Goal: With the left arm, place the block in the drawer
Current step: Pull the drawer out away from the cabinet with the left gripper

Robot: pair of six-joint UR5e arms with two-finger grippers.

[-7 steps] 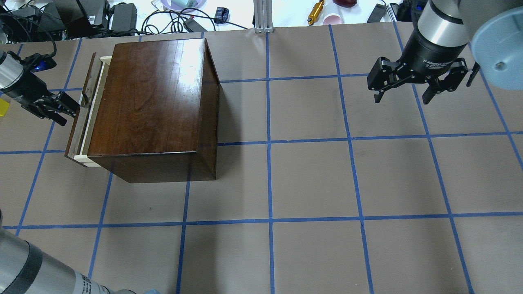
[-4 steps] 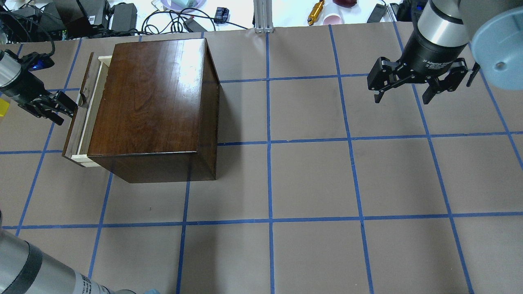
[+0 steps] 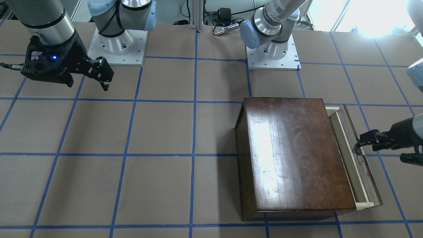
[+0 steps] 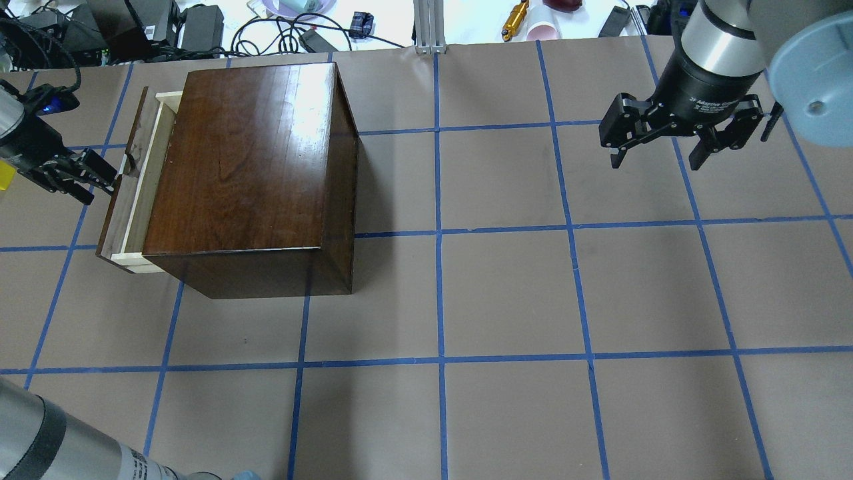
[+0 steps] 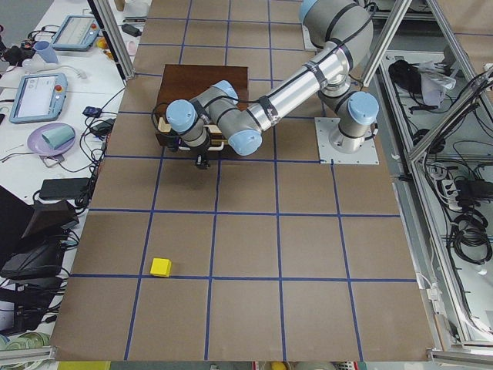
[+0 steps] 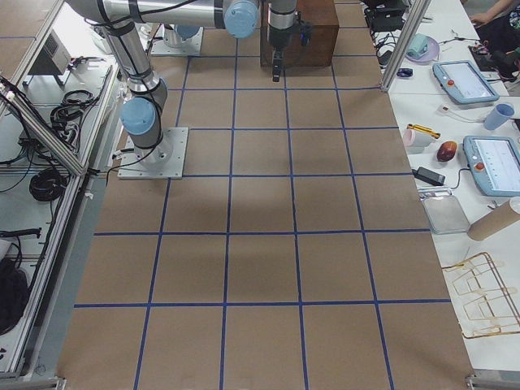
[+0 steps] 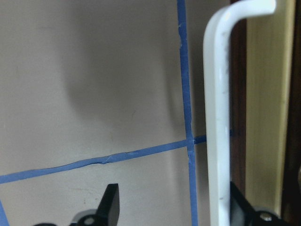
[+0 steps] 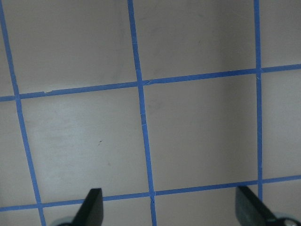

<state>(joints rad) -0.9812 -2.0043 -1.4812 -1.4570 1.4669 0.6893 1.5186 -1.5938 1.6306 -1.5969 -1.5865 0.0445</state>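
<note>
Drawer (image 4: 136, 193) sits farther out, left hand (image 4: 100, 183) hooking its handle (image 7: 217, 117).

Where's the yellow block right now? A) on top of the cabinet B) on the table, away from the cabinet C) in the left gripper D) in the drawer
B: the exterior left view shows the block on the bare table, far from the cabinet; the left gripper is at the handle of the drawer, holding nothing yellow.
</note>
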